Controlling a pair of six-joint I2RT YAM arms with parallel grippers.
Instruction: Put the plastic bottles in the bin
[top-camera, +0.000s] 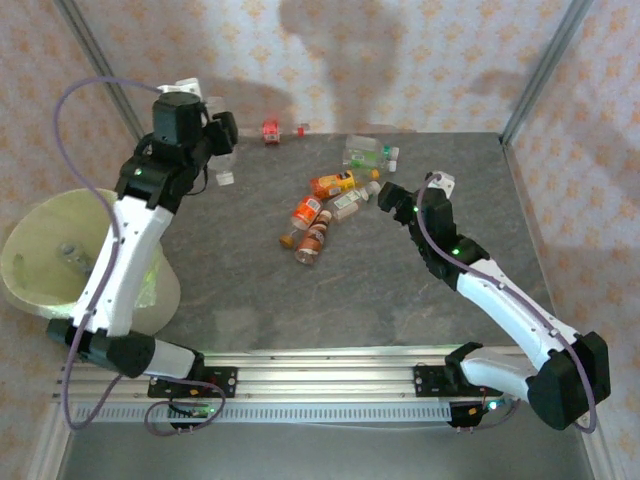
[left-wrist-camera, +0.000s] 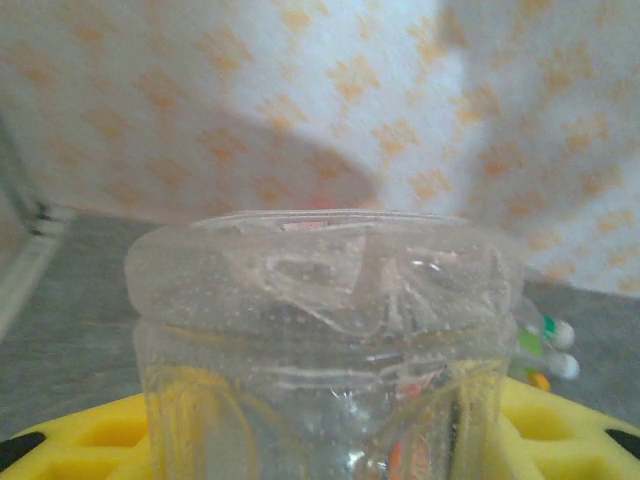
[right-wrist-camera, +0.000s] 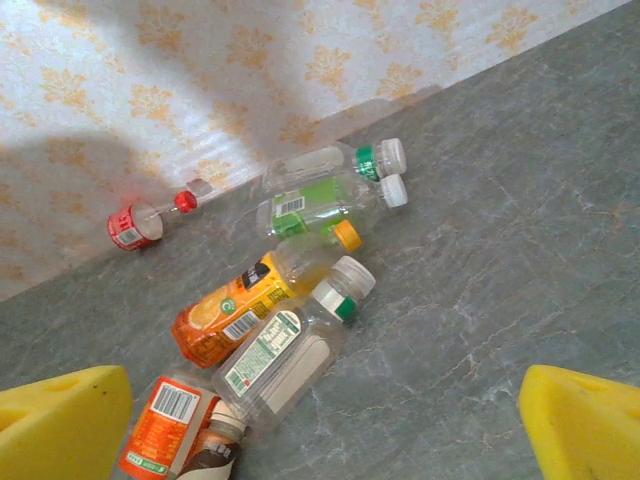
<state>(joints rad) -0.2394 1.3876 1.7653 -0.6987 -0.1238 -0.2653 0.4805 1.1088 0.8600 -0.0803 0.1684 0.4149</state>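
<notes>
A clear bottle (left-wrist-camera: 325, 330) is clamped between the yellow pads (left-wrist-camera: 565, 425) of the left gripper (top-camera: 222, 150); the right gripper (top-camera: 386, 196) is held with jaws apart near the heap of bottles (top-camera: 322, 212). As its thin wall looks dented, it could be squeezed out and dropped before the bin (top-camera: 40, 240), well apart at the near left, is reached. How deep it is gripped cannot be told.

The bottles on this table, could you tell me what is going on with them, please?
The left gripper has a clear bottle clamped in its jaws, raised above the far left of the table, not yet over the bin. The right gripper hangs open beside the heap of bottles lying in the middle. One small red bottle lies apart at the far edge.
</notes>
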